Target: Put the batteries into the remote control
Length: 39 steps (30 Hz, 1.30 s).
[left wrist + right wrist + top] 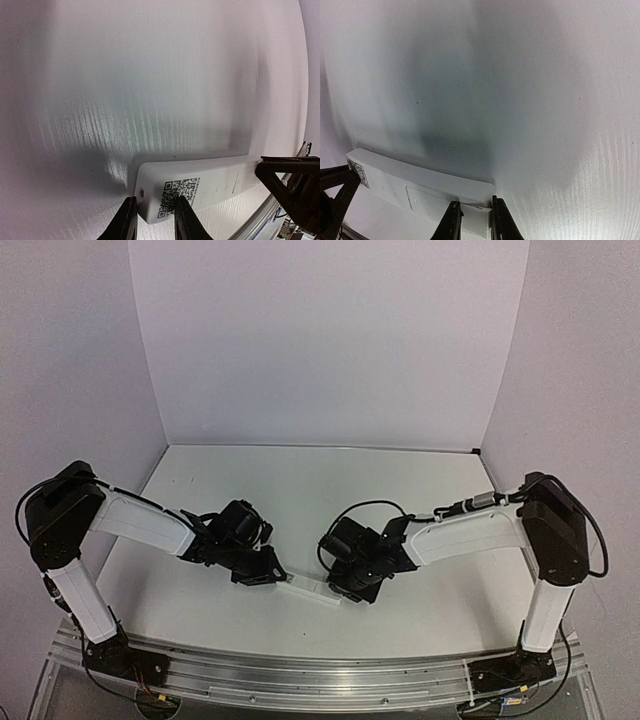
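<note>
**A:** What are you holding right now?

**B:** I am clamping the remote control (315, 590) at one end, back face up, with the table (320, 480) lying beneath it. I cannot tell whether the two are touching. My left gripper (152, 220) is part open at the remote's end that carries the QR label (177, 196). My right gripper (476, 222) is pinching the remote's opposite end.

**A:** What is worrying you most?

**B:** The remote itself. Two arms are at one stiff body. If one is pulling while the other is pushing, I am judging that it could bend, or snap out of my right jaws and drop.

**A:** And after that?

**B:** The grip. It is biting only the very end of the remote, so a small slip could be enough to lose it.

**A:** Anything smaller?

**B:** The rectangular panel (432, 202) near the remote's right-gripper end is looking closed. My right fingers are sitting just beside it, so they may be blocking it. The batteries are showing nowhere around the remote in any view, so I would be reaching for them blind.
</note>
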{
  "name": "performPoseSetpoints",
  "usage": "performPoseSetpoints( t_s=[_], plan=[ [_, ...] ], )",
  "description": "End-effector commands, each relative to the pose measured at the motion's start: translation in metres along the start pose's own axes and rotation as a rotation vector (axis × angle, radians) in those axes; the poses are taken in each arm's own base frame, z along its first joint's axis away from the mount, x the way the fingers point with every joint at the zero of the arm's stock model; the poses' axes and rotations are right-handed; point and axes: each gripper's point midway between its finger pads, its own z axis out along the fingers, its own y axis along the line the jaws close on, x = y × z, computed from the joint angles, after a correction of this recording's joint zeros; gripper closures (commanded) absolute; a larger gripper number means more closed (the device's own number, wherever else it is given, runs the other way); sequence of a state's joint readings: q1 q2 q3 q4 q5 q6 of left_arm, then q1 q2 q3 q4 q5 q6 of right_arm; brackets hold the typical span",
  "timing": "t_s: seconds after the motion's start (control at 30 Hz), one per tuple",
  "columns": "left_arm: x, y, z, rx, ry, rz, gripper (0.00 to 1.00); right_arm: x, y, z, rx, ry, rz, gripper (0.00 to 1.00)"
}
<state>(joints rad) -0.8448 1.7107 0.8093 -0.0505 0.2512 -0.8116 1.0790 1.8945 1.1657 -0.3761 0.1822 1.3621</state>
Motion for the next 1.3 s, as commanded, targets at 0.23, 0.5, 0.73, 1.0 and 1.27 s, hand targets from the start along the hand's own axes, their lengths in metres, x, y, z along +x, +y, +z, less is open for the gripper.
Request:
performPoseSetpoints(
  t_s=[0.23, 0.5, 0.73, 1.0, 1.27],
  plan=[
    [0.034, -0.008, 0.004, 0.028, 0.104, 0.031, 0.76, 0.031, -0.009, 0.039, 0.067, 0.098, 0.01, 0.8],
    [0.037, 0.002, 0.004, -0.014, 0.113, 0.033, 0.76, 0.036, -0.039, 0.042, 0.134, 0.102, 0.045, 0.78],
    [0.039, 0.008, 0.005, -0.044, 0.121, 0.027, 0.76, 0.037, -0.076, 0.034, 0.228, 0.096, 0.049, 0.75],
    [0.041, 0.017, 0.008, -0.09, 0.127, 0.006, 0.79, 0.034, -0.091, 0.026, 0.263, 0.083, 0.027, 0.76],
    [0.04, 0.028, 0.011, -0.136, 0.128, -0.009, 0.81, 0.03, -0.099, 0.02, 0.26, 0.06, -0.02, 0.8]
  ],
)
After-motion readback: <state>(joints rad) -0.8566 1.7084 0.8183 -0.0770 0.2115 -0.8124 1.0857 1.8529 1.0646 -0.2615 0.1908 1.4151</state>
